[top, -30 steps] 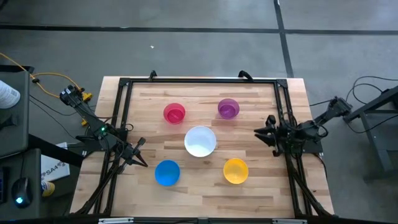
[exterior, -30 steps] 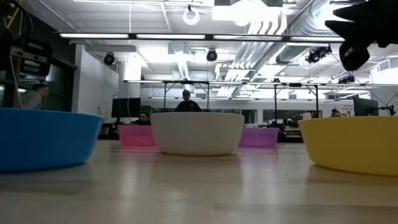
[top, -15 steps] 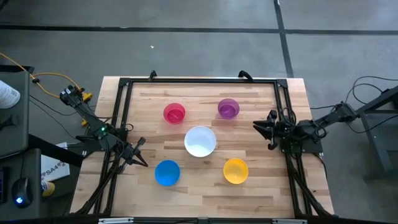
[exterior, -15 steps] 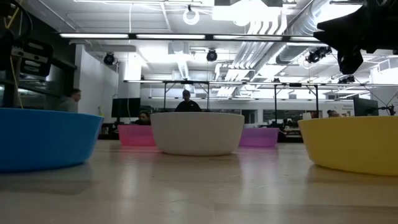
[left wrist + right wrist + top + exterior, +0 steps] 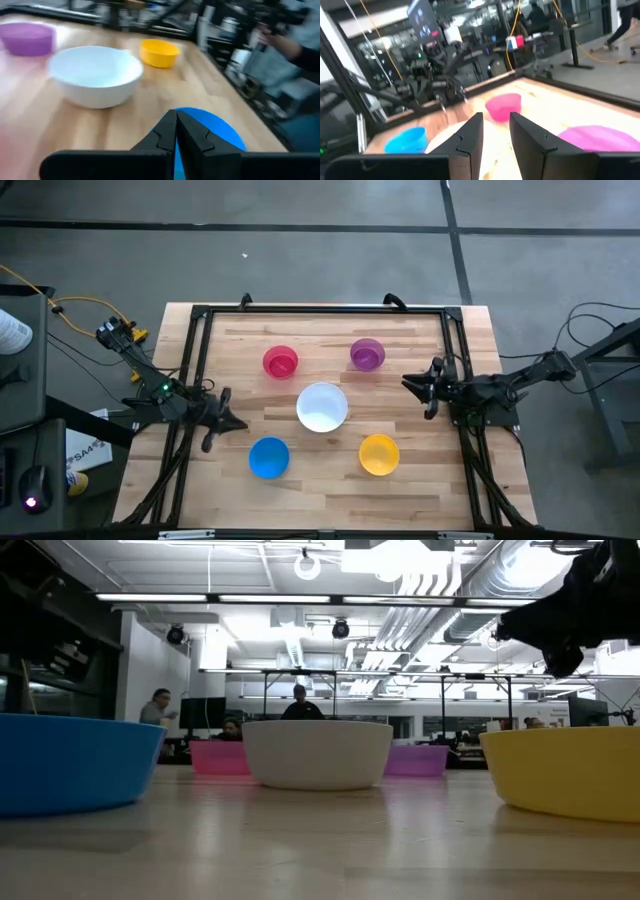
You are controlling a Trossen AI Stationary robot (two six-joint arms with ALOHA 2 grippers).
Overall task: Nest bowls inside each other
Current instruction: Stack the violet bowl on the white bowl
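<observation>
Five bowls stand apart on their bases on the wooden table (image 5: 420, 480): pink-red (image 5: 280, 362), purple (image 5: 367, 354), white (image 5: 322, 407) in the middle, blue (image 5: 268, 458) and yellow (image 5: 379, 454). My left gripper (image 5: 236, 424) hovers shut at the table's left edge, just beyond the blue bowl (image 5: 215, 132), pointing across the table. My right gripper (image 5: 407, 384) hovers at the right edge, between the purple and yellow bowls, its fingers (image 5: 495, 119) a little apart with nothing between them. It shows high up in the low view (image 5: 540, 635).
A black metal frame (image 5: 320, 310) runs around the tabletop, with both arm bases clamped at its sides. Bare wood lies between the bowls and along the near edge. People and desks show in the room behind the table (image 5: 300, 700).
My left gripper has rolled and swung in place, from pointing toward the near edge to pointing across the table. My right gripper has swung toward the far edge and a little inward over the table, and dropped slightly. No bowl has moved.
</observation>
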